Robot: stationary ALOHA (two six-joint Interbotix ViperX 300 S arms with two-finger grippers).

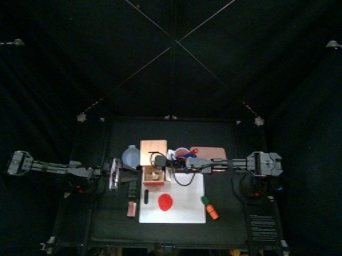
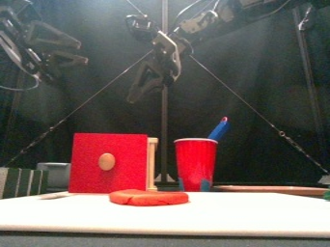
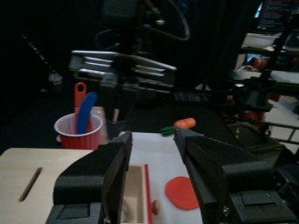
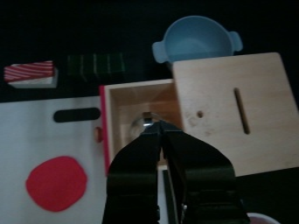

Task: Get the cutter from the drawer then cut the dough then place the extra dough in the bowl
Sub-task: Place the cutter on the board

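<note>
Red dough disc (image 2: pixel 149 197) just sits flat on the white cutting board (image 2: pixel 258 214) up front, the wooden box (image 4: pixel 222 96) behind it has its red drawer front (image 2: pixel 110 162) out, right gripper (image 4: pixel 149 127) hangs over the open drawer pinched together, left gripper (image 3: pixel 155 144) off left, jaws spread, cutter visible in the drawer.
</note>
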